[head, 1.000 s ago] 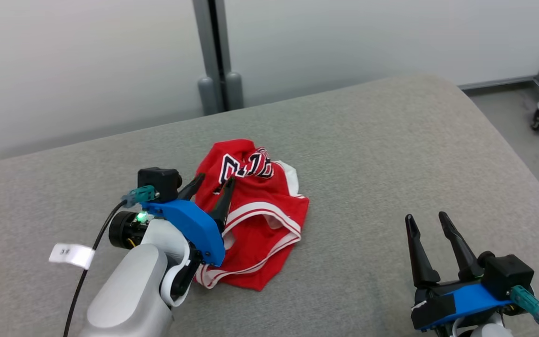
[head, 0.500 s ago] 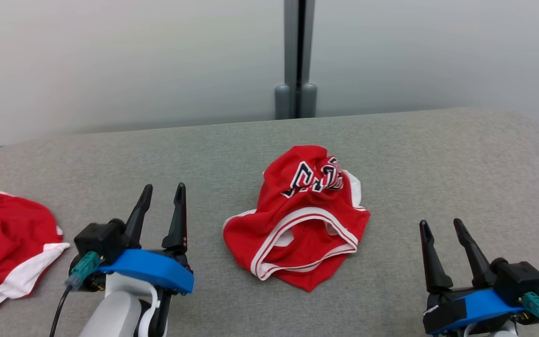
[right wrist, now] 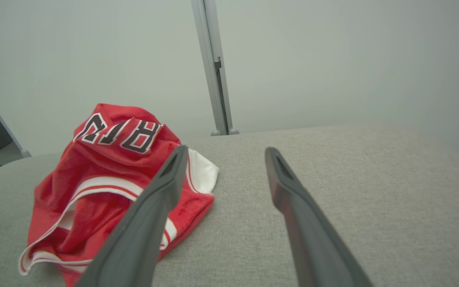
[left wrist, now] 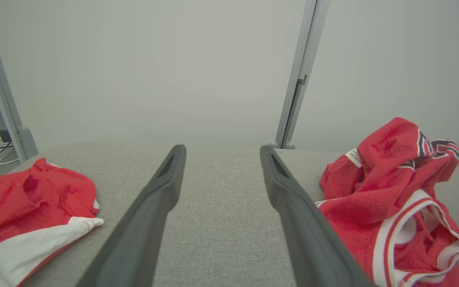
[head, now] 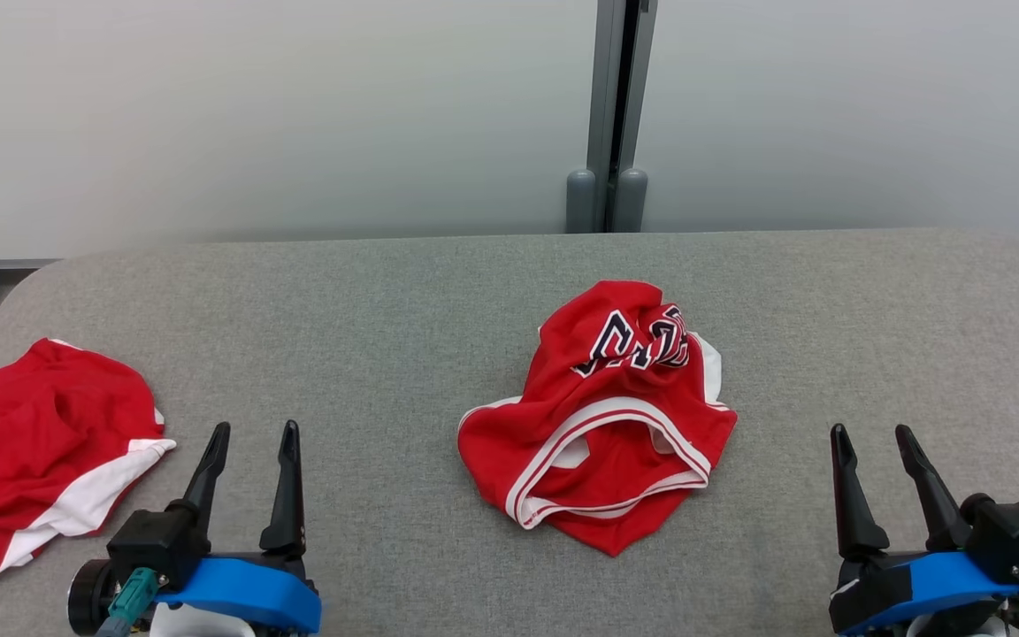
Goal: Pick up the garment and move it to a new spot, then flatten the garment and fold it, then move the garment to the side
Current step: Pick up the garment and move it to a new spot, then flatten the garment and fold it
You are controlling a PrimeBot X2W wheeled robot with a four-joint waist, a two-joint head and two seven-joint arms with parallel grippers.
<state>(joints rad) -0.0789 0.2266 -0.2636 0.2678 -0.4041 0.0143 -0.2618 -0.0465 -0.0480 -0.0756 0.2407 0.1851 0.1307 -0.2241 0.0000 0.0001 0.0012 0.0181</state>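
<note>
- The crumpled red garment [head: 602, 416], white-trimmed with dark lettering, lies bunched just right of the frame's centre on the grey table [head: 368, 301].
- The left tool [head: 255, 426], lower left, is released: fingers spread, empty, well apart from the garment.
- The right tool [head: 870, 430], lower right, is likewise spread, grasping nothing.
- A second red-and-white cloth [head: 41, 442] lies at the left edge.

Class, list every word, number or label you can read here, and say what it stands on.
On the crumpled red jersey: dark, white-edged lettering, folded and upside down; no whole word readable.
On its white tag: too small to read.
On the other red garment: no text seen.
</note>
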